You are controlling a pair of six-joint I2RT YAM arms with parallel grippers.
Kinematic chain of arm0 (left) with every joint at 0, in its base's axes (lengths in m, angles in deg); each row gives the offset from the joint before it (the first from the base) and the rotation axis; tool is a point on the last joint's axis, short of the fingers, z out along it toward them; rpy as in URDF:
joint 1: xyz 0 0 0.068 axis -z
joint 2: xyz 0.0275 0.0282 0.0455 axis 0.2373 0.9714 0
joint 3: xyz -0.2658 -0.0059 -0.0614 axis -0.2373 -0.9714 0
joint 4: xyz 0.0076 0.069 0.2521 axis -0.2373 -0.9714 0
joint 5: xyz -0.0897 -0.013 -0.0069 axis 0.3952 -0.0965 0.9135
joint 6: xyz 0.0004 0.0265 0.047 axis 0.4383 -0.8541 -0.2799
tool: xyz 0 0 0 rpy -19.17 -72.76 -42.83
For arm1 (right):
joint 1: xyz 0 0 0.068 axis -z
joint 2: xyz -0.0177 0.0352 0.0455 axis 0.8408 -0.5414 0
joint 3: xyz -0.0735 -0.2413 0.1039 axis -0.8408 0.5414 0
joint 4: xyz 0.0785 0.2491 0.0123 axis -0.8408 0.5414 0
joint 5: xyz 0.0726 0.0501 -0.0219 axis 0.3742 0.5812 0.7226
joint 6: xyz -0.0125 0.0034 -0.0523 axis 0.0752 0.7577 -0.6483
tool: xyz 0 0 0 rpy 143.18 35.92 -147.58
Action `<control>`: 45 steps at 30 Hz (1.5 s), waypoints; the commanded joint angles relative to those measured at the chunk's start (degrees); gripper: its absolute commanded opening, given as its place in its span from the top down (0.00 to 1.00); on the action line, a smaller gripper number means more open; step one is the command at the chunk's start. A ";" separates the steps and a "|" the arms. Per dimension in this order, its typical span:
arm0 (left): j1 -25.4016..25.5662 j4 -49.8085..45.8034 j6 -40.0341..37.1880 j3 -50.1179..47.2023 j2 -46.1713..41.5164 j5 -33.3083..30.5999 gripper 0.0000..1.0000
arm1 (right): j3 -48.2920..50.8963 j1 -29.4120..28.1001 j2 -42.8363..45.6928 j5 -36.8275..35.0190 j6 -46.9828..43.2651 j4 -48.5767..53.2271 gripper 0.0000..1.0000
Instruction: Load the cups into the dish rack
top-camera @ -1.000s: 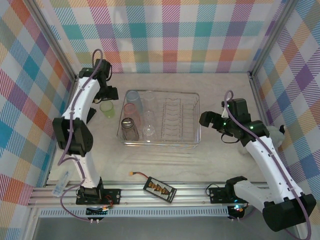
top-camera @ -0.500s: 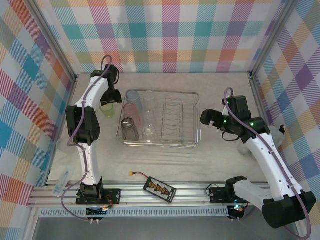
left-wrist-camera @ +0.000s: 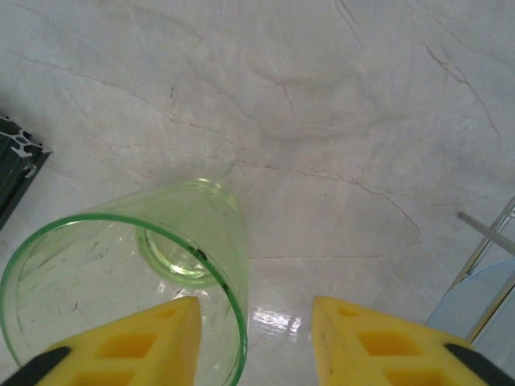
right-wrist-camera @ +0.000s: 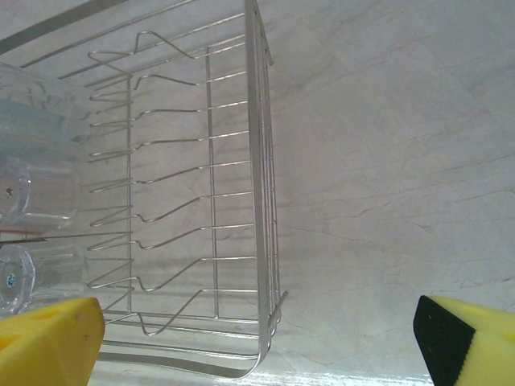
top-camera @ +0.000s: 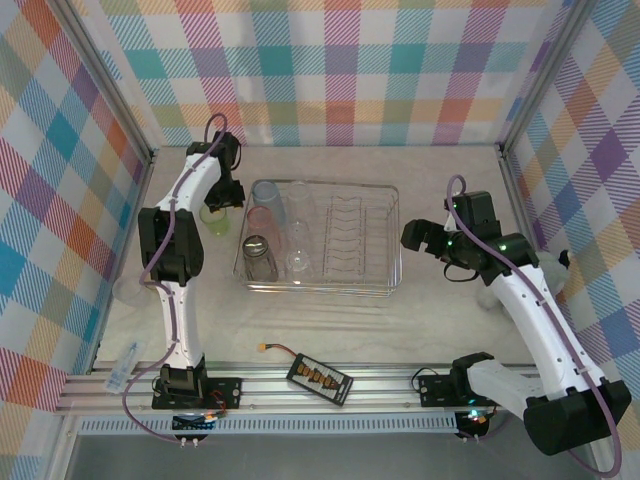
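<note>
A green-tinted cup (top-camera: pixel 214 218) stands upright on the table just left of the dish rack (top-camera: pixel 391 192). My left gripper (top-camera: pixel 224 197) hangs over it, open; in the left wrist view the cup (left-wrist-camera: pixel 121 257) has its near wall between the yellow fingers, one pad (left-wrist-camera: pixel 137 342) over its mouth, and the gripper (left-wrist-camera: pixel 256 338) touches nothing. The rack's left half holds a blue cup (top-camera: pixel 267 193), a pink cup (top-camera: pixel 262 220), a grey cup (top-camera: pixel 258 255) and clear cups (top-camera: pixel 298 235). My right gripper (top-camera: pixel 412 238) is open beside the rack's right edge (right-wrist-camera: pixel 261 161), and its jaws (right-wrist-camera: pixel 257 322) are empty.
A black battery pack (top-camera: pixel 319 379) with a cable lies near the front rail. Plaid walls and metal posts close in the table on three sides. A black frame piece (left-wrist-camera: pixel 16 157) sits left of the green cup. The rack's plate slots (top-camera: pixel 350 235) hold nothing.
My left arm has swung its elbow inward and the gripper has shifted a little to the right, over the green cup. The right arm has barely moved.
</note>
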 commanded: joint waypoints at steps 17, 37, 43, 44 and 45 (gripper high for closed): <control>-0.57 -1.99 -0.86 1.22 3.14 -1.74 0.69 | 0.57 0.10 1.32 -1.59 -0.52 2.36 0.01; -0.64 2.71 -5.31 -15.09 -23.79 6.58 1.00 | 5.70 0.11 10.38 -5.26 -0.24 -4.27 0.01; -0.66 7.87 -7.68 -17.89 -34.88 17.75 1.00 | 3.00 0.72 9.50 3.46 -3.88 -2.99 0.01; -0.65 9.48 -7.69 -18.20 -36.67 21.74 1.00 | 0.68 1.18 6.63 6.62 -5.30 -0.24 0.01; -0.65 11.53 -7.24 -18.53 -38.14 25.43 1.00 | -1.82 1.77 3.90 9.31 -6.09 2.56 0.01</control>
